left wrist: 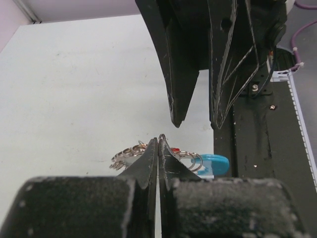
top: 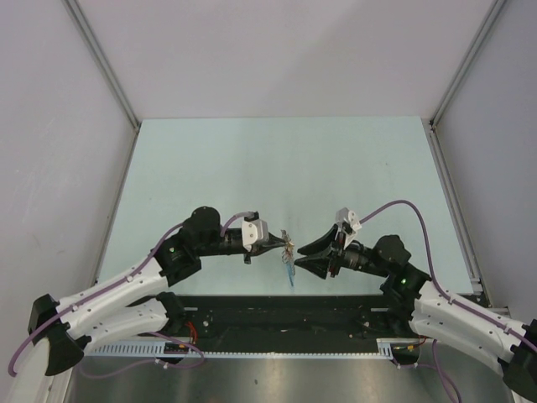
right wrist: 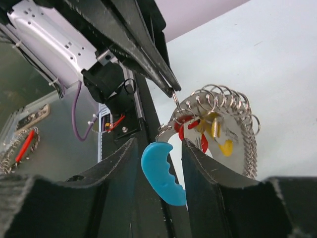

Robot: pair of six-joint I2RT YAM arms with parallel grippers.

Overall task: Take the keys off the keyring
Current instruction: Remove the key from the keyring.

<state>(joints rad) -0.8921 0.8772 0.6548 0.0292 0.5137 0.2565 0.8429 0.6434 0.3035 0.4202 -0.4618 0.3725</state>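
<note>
Left gripper (left wrist: 158, 141) is clamped shut on the keyring (right wrist: 233, 99). Right gripper (right wrist: 158, 143) stands open, its fingers either side of the hanging blue arc (right wrist: 161, 173).

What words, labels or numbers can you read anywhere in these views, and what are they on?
No text can be read in any view.
The keyring, its blue piece and the red-headed key show no print.
The silver plate on the left arm shows only small holes, no marking.
</note>
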